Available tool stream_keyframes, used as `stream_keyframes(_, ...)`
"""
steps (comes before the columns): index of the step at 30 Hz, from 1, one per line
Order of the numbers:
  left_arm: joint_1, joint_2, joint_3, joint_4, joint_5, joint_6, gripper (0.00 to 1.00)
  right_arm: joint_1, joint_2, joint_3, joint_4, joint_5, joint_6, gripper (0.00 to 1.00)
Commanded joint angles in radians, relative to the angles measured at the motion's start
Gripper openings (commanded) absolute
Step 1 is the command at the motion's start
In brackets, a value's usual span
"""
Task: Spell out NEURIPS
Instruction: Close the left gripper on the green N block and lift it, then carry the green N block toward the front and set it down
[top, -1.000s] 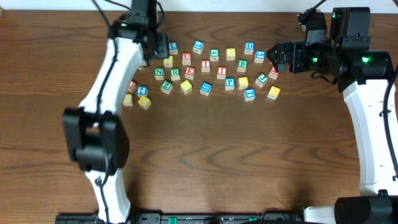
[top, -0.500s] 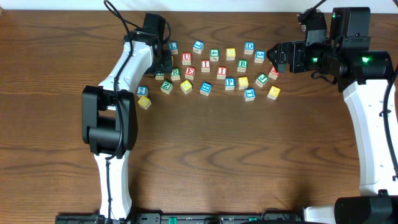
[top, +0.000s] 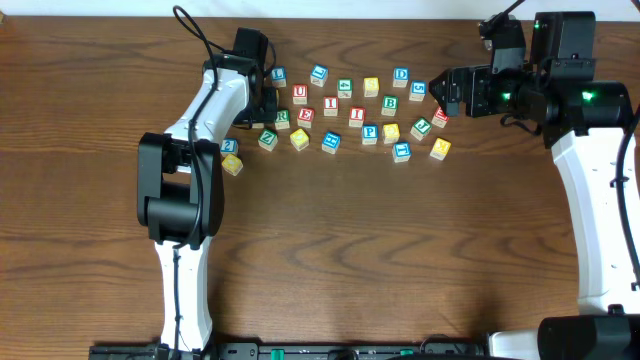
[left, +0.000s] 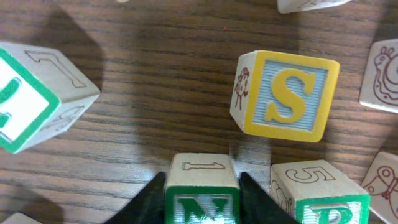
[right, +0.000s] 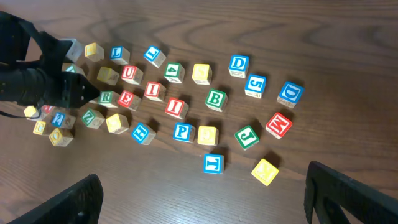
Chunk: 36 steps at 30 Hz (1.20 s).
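Observation:
My left gripper (left: 202, 200) is shut on the green N cube (left: 201, 190), with a black finger (left: 152, 200) pressed against each side while the cube rests on the table. In the overhead view this gripper (top: 258, 108) covers the N. To its right lie the green R (top: 282, 116), red E (top: 305, 115), red U (top: 300, 93), red I (top: 330, 106) and blue P (top: 369, 131). A yellow cube with an S (left: 286, 93) lies just beyond the N. My right gripper (top: 440, 92) hovers open at the cluster's right end, holding nothing.
Other letter cubes are scattered round these: B (top: 390, 103), D (top: 401, 75), a blue cube (top: 401, 151) and a yellow cube (top: 440, 148). More cubes (top: 230, 146) sit just right of the left forearm. The table's front half is bare wood (top: 380, 250).
My left arm swung right and down over the N cube, and its jaws narrowed onto the cube's sides. The right arm and the other cubes stayed put.

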<state>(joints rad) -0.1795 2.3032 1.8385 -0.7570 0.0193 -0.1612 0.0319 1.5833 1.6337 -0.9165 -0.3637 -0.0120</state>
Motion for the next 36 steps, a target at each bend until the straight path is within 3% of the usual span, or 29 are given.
stream_keyframes(1,-0.001,0.013,-0.01,0.001,-0.01,-0.001,0.28,-0.004,0.006,-0.005,-0.001,-0.009,-0.011,0.99)
stream_keyframes(11,-0.001,-0.015,-0.006,-0.005,-0.01,-0.001,0.24,-0.004,0.006,-0.005,-0.001,-0.009,-0.011,0.99)
stream_keyframes(18,-0.001,-0.169,0.01,-0.069,-0.009,-0.016,0.24,-0.004,0.006,-0.005,-0.001,-0.009,-0.012,0.99)
stream_keyframes(27,-0.024,-0.427,0.01,-0.296,-0.009,-0.152,0.24,-0.004,0.006,-0.005,-0.001,-0.009,-0.012,0.99)
stream_keyframes(32,-0.082,-0.442,-0.006,-0.442,-0.009,-0.193,0.24,-0.004,0.006,-0.005,-0.001,-0.009,-0.011,0.99)
stream_keyframes(36,-0.138,-0.44,-0.107,-0.445,-0.01,-0.23,0.23,-0.004,0.006,-0.005,-0.001,-0.009,-0.011,0.99)
